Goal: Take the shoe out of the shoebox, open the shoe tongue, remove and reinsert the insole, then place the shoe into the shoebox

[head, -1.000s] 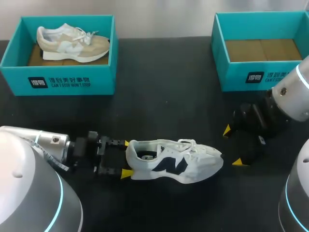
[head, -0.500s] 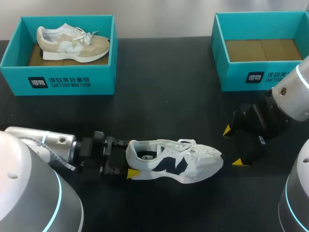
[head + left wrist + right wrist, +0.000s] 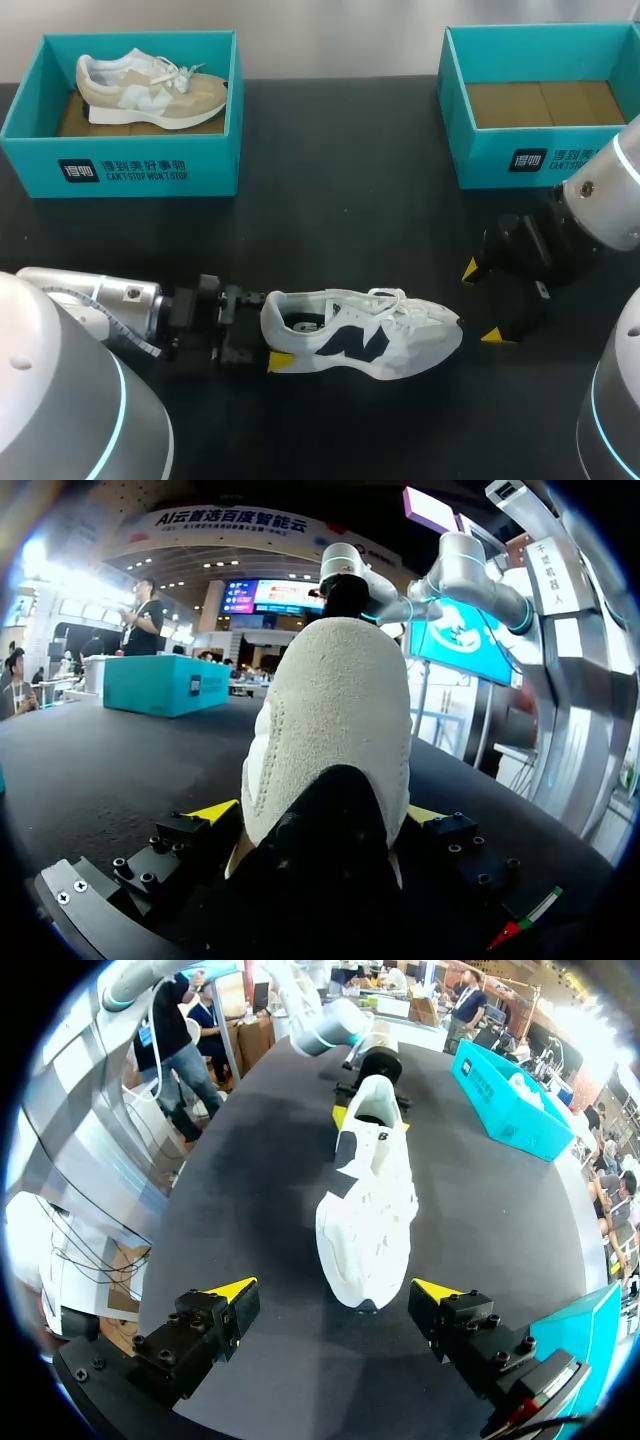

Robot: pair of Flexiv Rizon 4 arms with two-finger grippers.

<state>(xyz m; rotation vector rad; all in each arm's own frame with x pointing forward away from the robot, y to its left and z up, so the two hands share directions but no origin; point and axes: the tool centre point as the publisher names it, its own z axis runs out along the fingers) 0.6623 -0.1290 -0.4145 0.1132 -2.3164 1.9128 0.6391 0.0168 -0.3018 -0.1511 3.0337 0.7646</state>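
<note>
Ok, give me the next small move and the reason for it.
Probably ease the left gripper further around the heel of the white shoe and close it. The left gripper is already at the heel but still open, while the right one stands open, apart from the toe, and the tongue looks unopened.

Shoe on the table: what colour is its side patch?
The side patch is dark navy; head view shows it best.

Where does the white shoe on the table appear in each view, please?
Head view: white shoe at lower middle, heel toward left end effector.
Left wrist view: its heel, at that end effector.
Right wrist view: ahead of right end effector, toe nearest.
Shared landmark: empty shoebox.
</note>
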